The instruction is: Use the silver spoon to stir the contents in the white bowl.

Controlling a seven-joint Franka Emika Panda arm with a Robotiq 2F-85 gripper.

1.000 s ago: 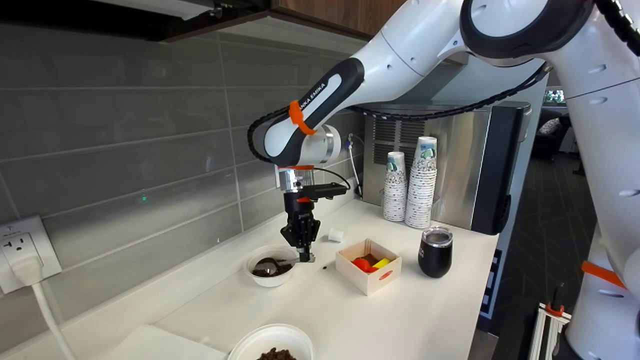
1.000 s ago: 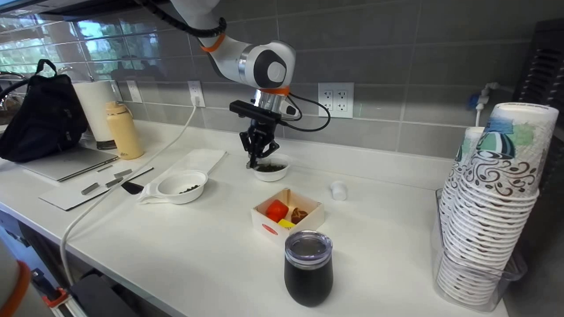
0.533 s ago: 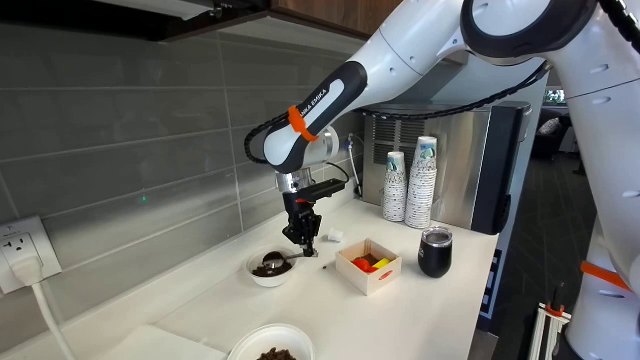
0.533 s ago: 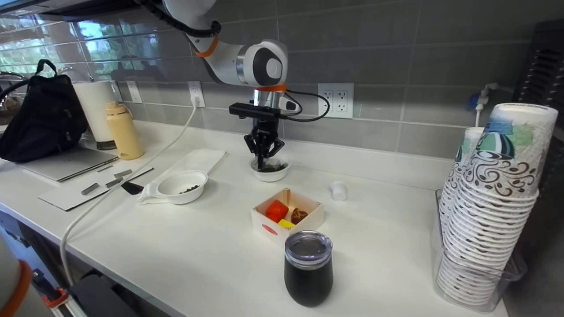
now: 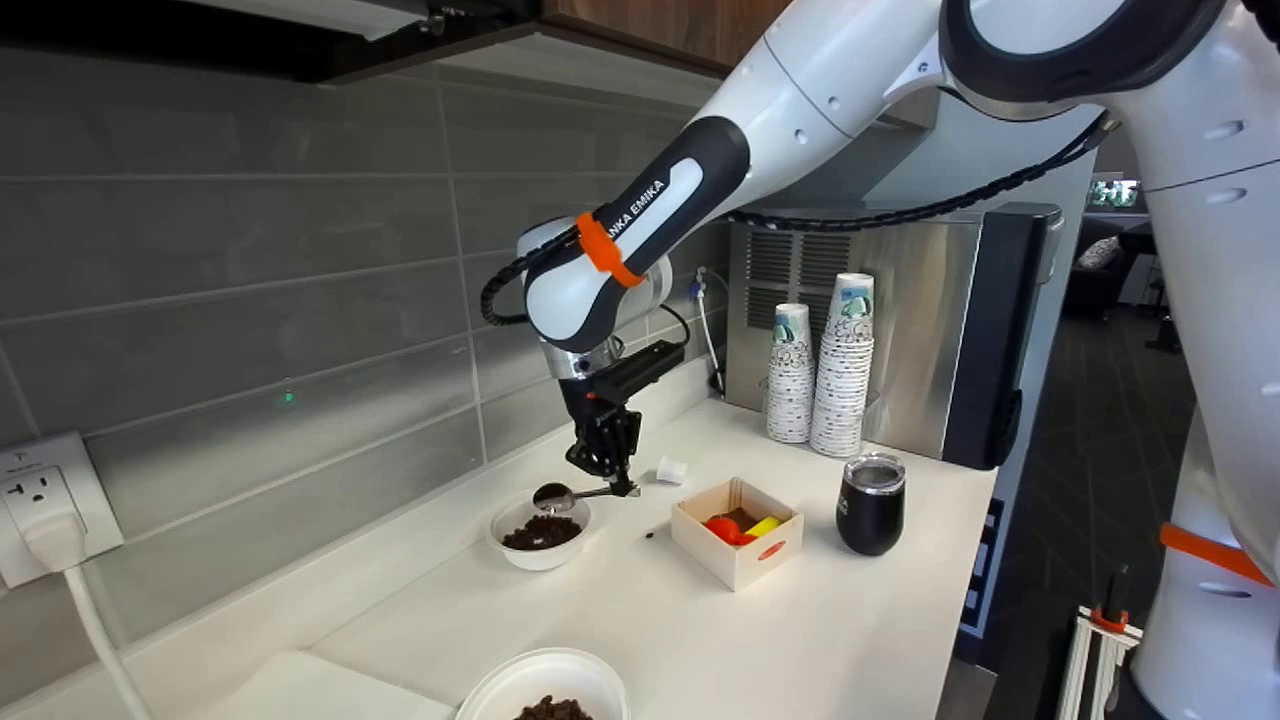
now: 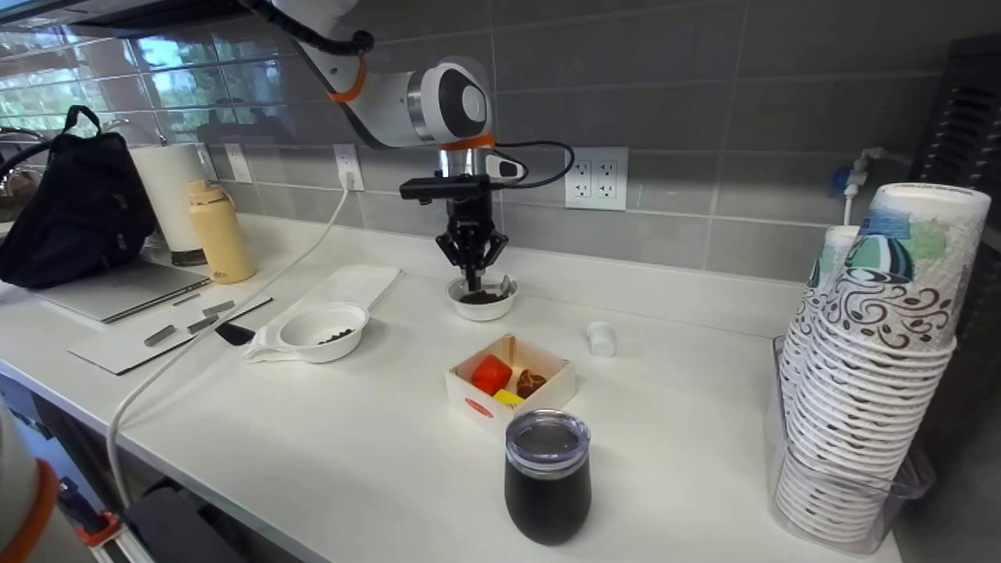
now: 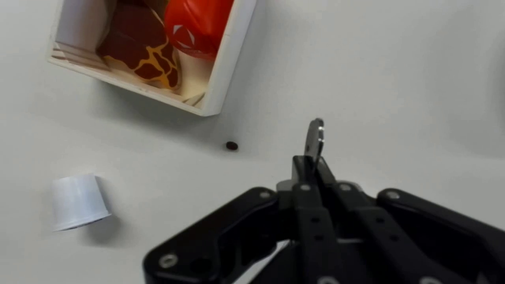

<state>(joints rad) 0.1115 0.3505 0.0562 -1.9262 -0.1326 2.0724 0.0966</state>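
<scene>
Silver, Black, White and Brown

Silver on the spoon [image 5: 562, 498], black on the gripper [image 5: 621, 486], white on the bowl [image 5: 533, 560], dark brown on its bits [image 5: 541, 534]. Yellow veining over the maroon piece [image 7: 134, 41]; brown swirls across the white cups [image 6: 868, 399].

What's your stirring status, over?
Gripper shut on spoon. Spoon reaches over white bowl, looks clear of dark bits. Wooden box nearby, seemingly not in the way.
</scene>
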